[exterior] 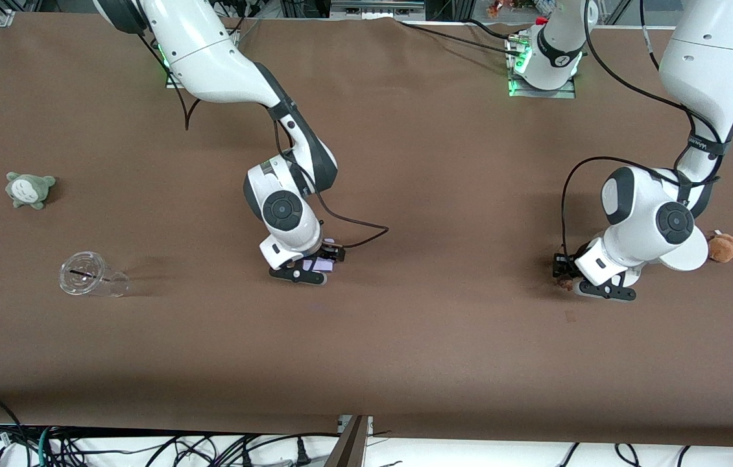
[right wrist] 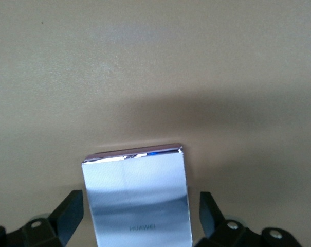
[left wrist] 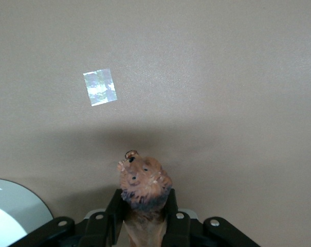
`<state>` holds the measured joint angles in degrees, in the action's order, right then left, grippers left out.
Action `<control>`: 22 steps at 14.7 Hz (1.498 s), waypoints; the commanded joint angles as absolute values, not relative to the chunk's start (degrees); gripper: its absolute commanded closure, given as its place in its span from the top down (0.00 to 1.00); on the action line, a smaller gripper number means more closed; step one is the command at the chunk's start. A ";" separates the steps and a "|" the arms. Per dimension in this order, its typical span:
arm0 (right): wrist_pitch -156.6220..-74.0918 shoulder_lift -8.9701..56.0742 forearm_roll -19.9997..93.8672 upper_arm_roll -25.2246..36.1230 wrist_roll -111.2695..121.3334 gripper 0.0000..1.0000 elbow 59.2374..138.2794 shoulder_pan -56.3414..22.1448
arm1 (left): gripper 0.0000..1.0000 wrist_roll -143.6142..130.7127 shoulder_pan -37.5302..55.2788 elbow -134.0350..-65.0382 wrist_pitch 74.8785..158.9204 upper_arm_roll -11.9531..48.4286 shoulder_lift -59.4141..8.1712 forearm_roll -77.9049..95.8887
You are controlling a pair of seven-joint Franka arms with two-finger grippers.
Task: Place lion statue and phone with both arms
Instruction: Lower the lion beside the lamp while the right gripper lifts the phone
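The lion statue (left wrist: 143, 182), orange-brown with a darker mane, sticks out head first from between the fingers of my left gripper (left wrist: 143, 211), which is shut on its body. In the front view this gripper (exterior: 564, 282) is low over the table toward the left arm's end, and the lion statue (exterior: 563, 283) shows only as a brown bit. The phone (right wrist: 137, 198), a pale lavender slab, lies between the fingers of my right gripper (right wrist: 140, 216). That gripper is open, with a gap at each side of the phone. In the front view the right gripper (exterior: 316, 267) and the phone (exterior: 322, 264) are near the table's middle.
A white round disc (exterior: 687, 256) and a brown plush toy (exterior: 724, 247) sit beside the left arm's hand. A small shiny square (left wrist: 99, 87) lies on the brown table. A grey-green plush (exterior: 29, 189) and a clear cup (exterior: 89, 275) standing upright are toward the right arm's end.
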<state>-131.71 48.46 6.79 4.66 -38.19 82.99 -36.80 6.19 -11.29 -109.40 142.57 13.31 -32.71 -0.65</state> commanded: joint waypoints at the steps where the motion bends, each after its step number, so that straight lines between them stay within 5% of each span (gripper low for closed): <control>1: -132.54 49.31 5.27 5.27 -39.64 1.00 82.35 -37.88 | 0.09 8.44 -12.13 -109.51 143.26 13.89 -32.87 0.70; 3: -133.15 49.48 5.27 5.27 -39.64 0.99 82.44 -37.88 | 0.30 8.52 -12.22 -109.34 143.26 13.89 -33.31 0.70; 4: -133.33 49.66 5.27 5.27 -39.64 0.89 82.35 -37.88 | 0.33 8.53 -12.13 -109.34 143.26 13.89 -33.31 0.70; 7: -133.51 49.66 5.27 5.36 -39.55 0.35 82.35 -37.79 | 0.81 8.53 -12.22 -109.34 143.26 13.89 -33.31 0.70; 9: -133.16 49.05 4.23 5.71 -38.50 0.21 81.74 -37.36 | 1.00 8.44 -12.22 -109.25 143.26 13.89 -33.31 0.70; 22: -119.27 44.38 4.31 12.57 -7.22 0.21 82.44 -21.64 | 1.00 5.54 -12.04 -108.90 137.92 13.89 -25.85 0.79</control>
